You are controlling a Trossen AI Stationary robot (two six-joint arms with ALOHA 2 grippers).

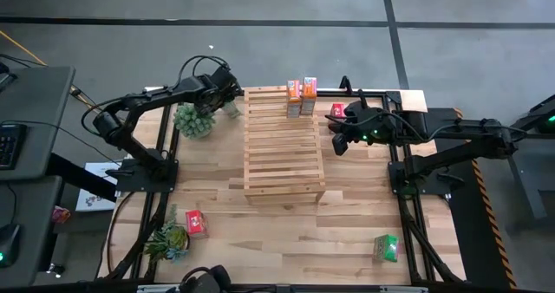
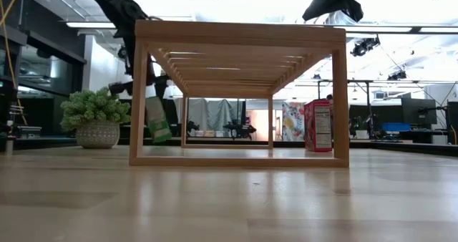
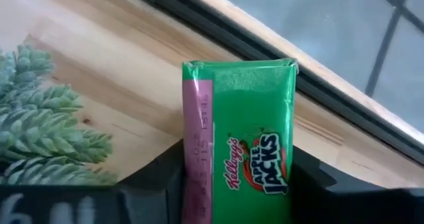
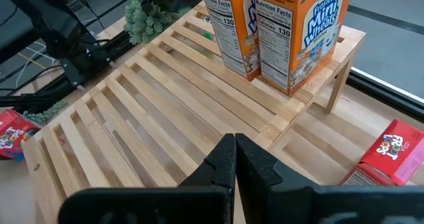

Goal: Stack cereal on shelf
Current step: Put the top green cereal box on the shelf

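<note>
1. Plants first: one potted plant (image 1: 192, 120) stands at the far left of the surface (image 1: 286, 232), just beside the rack's far left corner; a second plant (image 1: 166, 239) sits near the front left edge.
2. Left gripper (image 1: 227, 98) is beside the far plant, by the shelf's far left corner. In the left wrist view its fingers (image 3: 162, 174) press both sides of a green cereal box (image 3: 240, 144), clamped on it. In the low view this green box (image 2: 158, 119) hangs tilted just left of the rack's leg, its bottom edge above the surface.
3. Red cereal box (image 1: 196, 223) lies on the surface near the front left, just beside the second plant.
4. Shelf (image 1: 284, 146), the slatted light-wood rack, stands at the middle of the surface.
5. Two orange cereal boxes (image 1: 301, 94) stand upright, touching side by side, on the rack's far right corner.
6. Another red box (image 1: 336, 112) stands on the surface just right of the rack's far end.
7. Right gripper (image 1: 340, 143) hovers above the rack's right edge, near that red box, fingers (image 4: 222, 164) pressed together, holding nothing.
8. Second green box (image 1: 386, 247) stands near the front right, well apart from the rack.
</note>
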